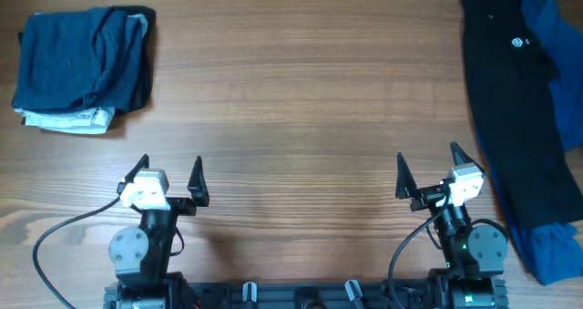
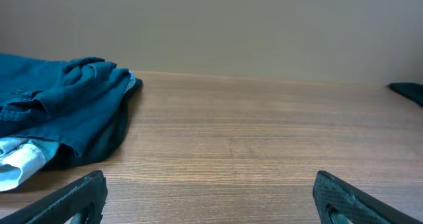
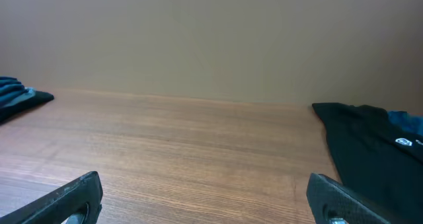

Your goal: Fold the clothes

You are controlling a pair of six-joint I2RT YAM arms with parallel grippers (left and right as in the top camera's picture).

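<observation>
A long black shirt [image 1: 515,99] with a small white logo lies along the table's right edge, on top of a royal-blue garment [image 1: 556,245]. It also shows in the right wrist view [image 3: 370,151]. A pile of folded navy clothes [image 1: 77,67] sits at the far left, also in the left wrist view [image 2: 59,112]. My left gripper [image 1: 168,177] is open and empty near the front edge [image 2: 211,197]. My right gripper [image 1: 428,170] is open and empty just left of the black shirt [image 3: 205,197].
The wooden table [image 1: 301,99] stretches between the two clothes piles. Both arm bases stand at the front edge with cables running off to the sides. A light garment [image 1: 64,119] shows under the navy pile.
</observation>
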